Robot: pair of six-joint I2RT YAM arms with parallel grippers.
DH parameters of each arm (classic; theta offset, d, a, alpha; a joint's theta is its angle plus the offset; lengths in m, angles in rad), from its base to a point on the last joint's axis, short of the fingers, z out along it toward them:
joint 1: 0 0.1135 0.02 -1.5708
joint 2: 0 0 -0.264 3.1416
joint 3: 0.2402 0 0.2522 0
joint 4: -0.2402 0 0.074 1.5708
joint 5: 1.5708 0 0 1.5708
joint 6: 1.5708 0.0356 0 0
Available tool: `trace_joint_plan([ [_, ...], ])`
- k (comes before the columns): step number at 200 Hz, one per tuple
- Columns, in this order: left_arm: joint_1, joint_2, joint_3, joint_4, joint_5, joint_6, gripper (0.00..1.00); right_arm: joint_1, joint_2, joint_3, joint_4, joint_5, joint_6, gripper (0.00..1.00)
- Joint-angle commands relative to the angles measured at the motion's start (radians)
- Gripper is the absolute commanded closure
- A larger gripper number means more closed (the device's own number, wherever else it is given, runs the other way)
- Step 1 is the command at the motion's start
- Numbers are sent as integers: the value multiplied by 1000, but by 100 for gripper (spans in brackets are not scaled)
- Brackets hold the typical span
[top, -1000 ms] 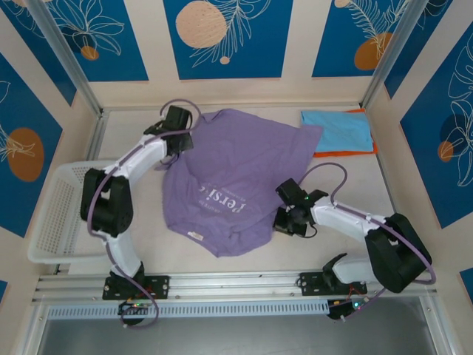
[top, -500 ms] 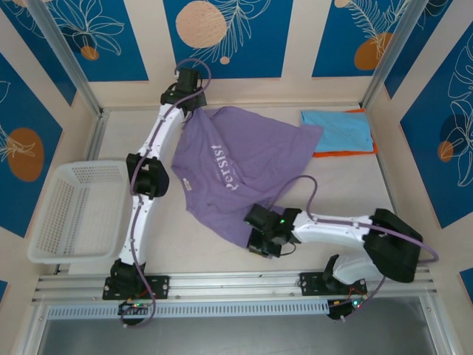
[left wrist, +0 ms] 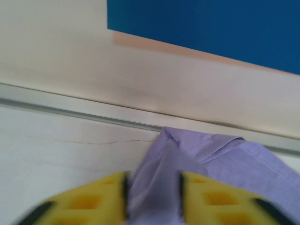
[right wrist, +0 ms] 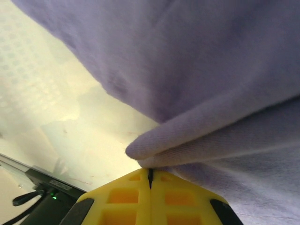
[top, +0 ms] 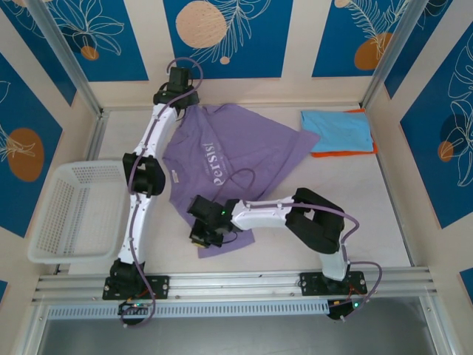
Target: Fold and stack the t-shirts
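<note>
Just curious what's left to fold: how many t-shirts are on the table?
3. A lavender t-shirt spread mid-table; a light blue t-shirt folded at the far right; an orange t-shirt beneath it, only its edge showing. More may hide underneath.

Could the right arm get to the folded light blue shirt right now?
Probably not yet: the right fingers are shut on the purple shirt, reaching left, away from the light blue shirt.

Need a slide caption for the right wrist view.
Right hand pinching a fold of the purple t-shirt.
</note>
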Motion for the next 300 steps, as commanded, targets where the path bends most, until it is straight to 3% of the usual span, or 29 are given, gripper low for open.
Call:
trace_joint_plan([
  [1, 11, -91, 36, -41, -37, 27, 40, 12, 27, 60, -5, -44, 2, 93],
  [13, 8, -110, 36, -97, -38, 10, 26, 13, 18, 56, -13, -36, -7, 73],
  [22, 3, -133, 23, -144, -48, -7, 21, 14, -10, 35, -13, -21, -37, 59],
  [45, -21, -261, -159, -194, -57, -40, 19, 17, -139, -13, -101, 90, -144, 44],
  [64, -54, -446, -493, -105, -28, -62, 18, -20, -287, -73, -215, 195, -229, 38],
  [81, -94, -624, -829, 30, -19, -102, 17, -125, -413, -134, -316, 238, -310, 33],
  [101, -137, -780, -1154, 168, 10, -170, 17, -345, -537, -222, -356, 236, -422, 32],
  [126, -189, -848, -1363, 212, 28, -203, 17, -665, -597, -283, -316, 217, -549, 27],
  [145, -198, -864, -1499, 264, 63, -248, 17, -864, -553, -291, -239, 133, -602, 26],
  [168, -198, -883, -1629, 313, 75, -301, 21, -1009, -428, -239, -208, 57, -634, 26],
  [179, -202, -908, -1691, 328, 66, -325, 22, -1046, -366, -209, -202, 11, -648, 27],
  [235, -201, -1024, -1885, 334, -36, -338, 15, -1097, -230, -114, -128, 9, -670, 28],
  [264, -167, -993, -1914, 405, 29, -344, 15, -1097, -123, -27, -126, -12, -669, 34],
  [272, -155, -977, -1917, 437, 71, -340, 20, -1095, -94, 1, -137, -23, -665, 37],
  [282, -142, -954, -1914, 460, 108, -335, 35, -1093, -66, 24, -143, -30, -663, 41],
  [300, -127, -934, -1910, 457, 93, -331, 55, -1083, -29, 63, -154, -21, -667, 50],
])
